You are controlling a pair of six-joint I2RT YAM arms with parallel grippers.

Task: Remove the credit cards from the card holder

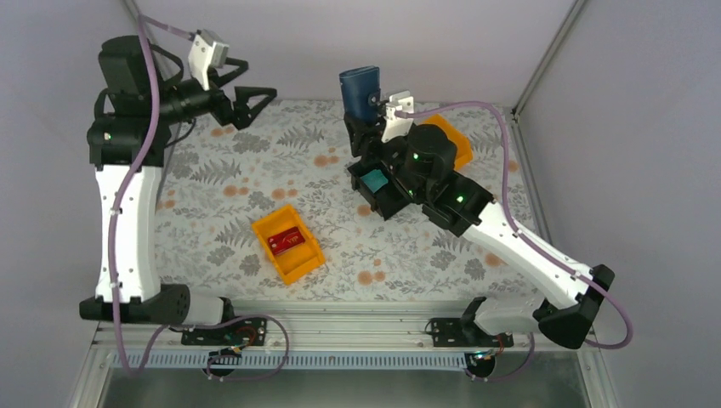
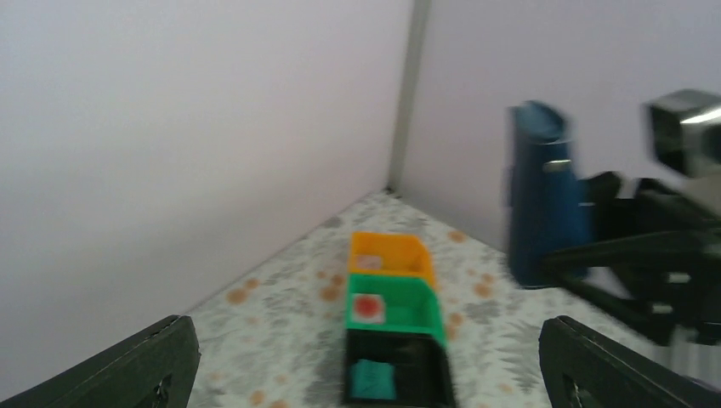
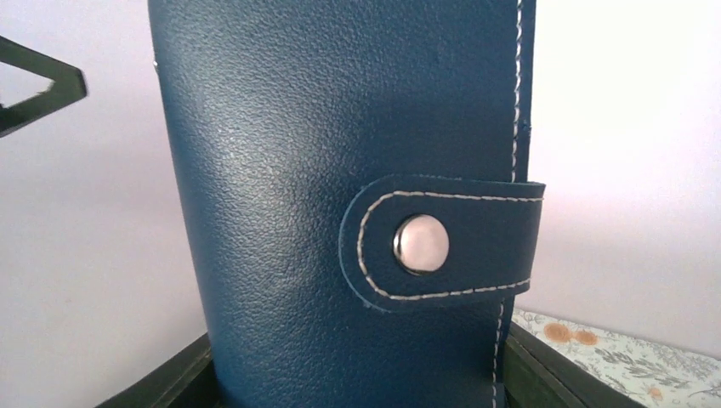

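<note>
Holding the card holder (image 1: 359, 89) upright in the air, the right gripper (image 1: 364, 121) is clamped on its lower end.

Nearest, at lower centre of the top view, a red card (image 1: 285, 241) lies in an orange bin (image 1: 302, 268) on the floral cloth (image 1: 221, 195). Further back, right of centre, a teal card (image 1: 372, 180) lies in a black bin (image 1: 384, 204). Behind it the navy card holder stands at upper centre, its snap tab (image 3: 442, 242) lying across its face. In the left wrist view a green bin (image 2: 400, 289) holding a red and white card (image 2: 367, 308) and a second orange bin (image 2: 387, 248) line up beyond the black one. Farthest, at upper left, the left gripper (image 1: 260, 78) hangs with jaws spread wide, gripping nothing.
</note>
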